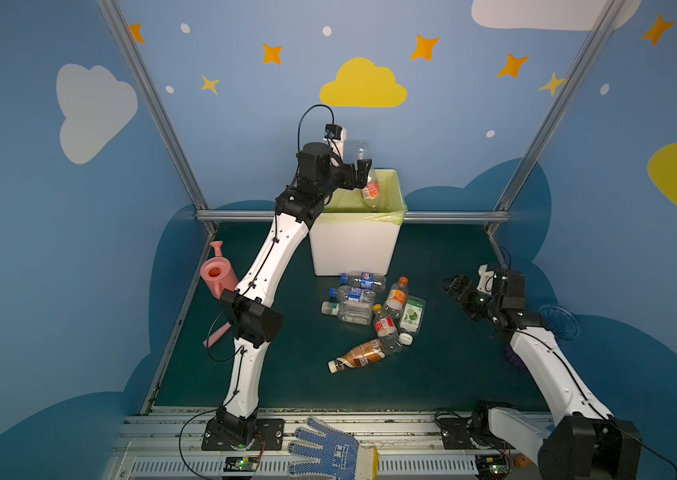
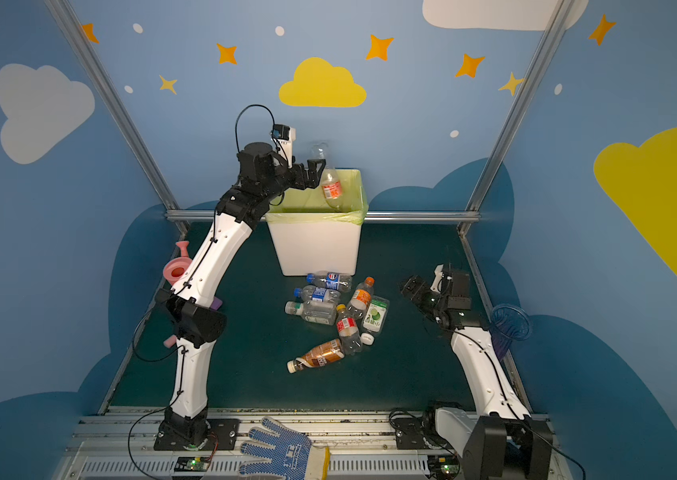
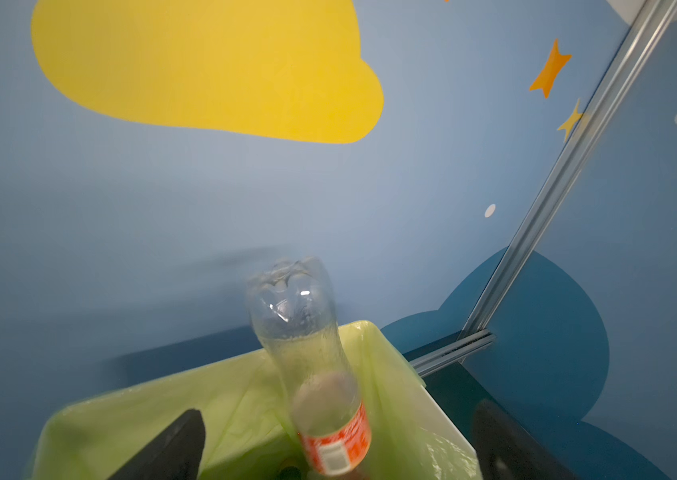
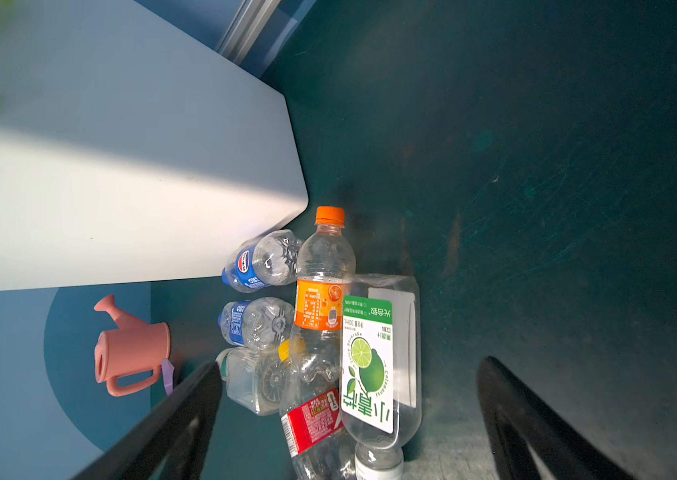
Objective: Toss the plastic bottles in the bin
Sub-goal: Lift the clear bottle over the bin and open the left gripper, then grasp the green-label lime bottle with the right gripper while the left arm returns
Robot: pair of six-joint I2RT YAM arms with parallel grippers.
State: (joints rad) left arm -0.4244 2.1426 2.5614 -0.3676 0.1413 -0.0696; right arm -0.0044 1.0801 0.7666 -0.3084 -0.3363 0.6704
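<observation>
left tool (image 3: 338,409) spread, blurred bottle (image 3: 299,332) free in bin (image 1: 353,249) mouth | right tool (image 4: 351,362) spread, empty

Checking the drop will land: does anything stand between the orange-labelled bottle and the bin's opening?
Nothing visible does. The orange-labelled bottle points neck-down between the open jaws of the left gripper, its lower end inside the lined bin.

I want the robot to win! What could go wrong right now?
The orange-label bottle points neck-down into the bin, free of the open left gripper; it might bounce off the rim. The bottles on the table lie touching, so the open right gripper may nudge neighbours away. The pink watering can near the left arm's elbow could get knocked.
</observation>
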